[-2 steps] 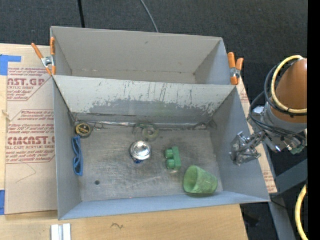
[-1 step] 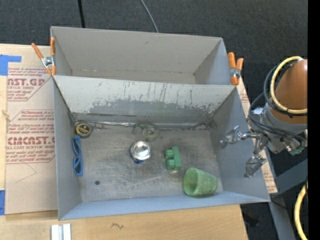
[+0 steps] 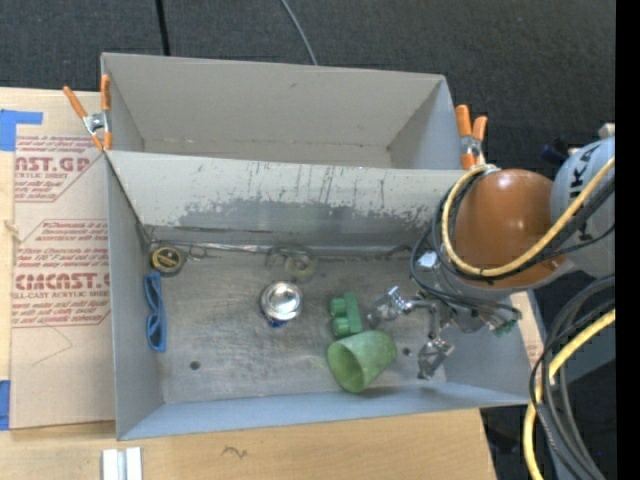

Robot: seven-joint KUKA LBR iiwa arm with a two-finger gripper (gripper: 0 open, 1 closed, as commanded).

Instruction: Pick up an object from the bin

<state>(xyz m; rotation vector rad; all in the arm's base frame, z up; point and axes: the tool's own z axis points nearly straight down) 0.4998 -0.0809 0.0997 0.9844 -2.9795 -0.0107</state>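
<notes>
- Grey metal bin (image 3: 130,298): a few loose things lie scattered on its floor, from the left side to right of the middle.
- Gripper (image 3: 413,330): low over the floor at the bin's right side, its two fingers spread apart with nothing between them.
- Green cup (image 3: 360,360): on its side just left of the gripper and nearest to it. This looks like the approach step, with no grasp made yet.
- Silver can (image 3: 281,301): upright near the middle, well apart from the gripper.
- Green block (image 3: 346,314): small, between can and cup.
- Next move, as I judge it: shift left to straddle the cup's wall, then close.
</notes>
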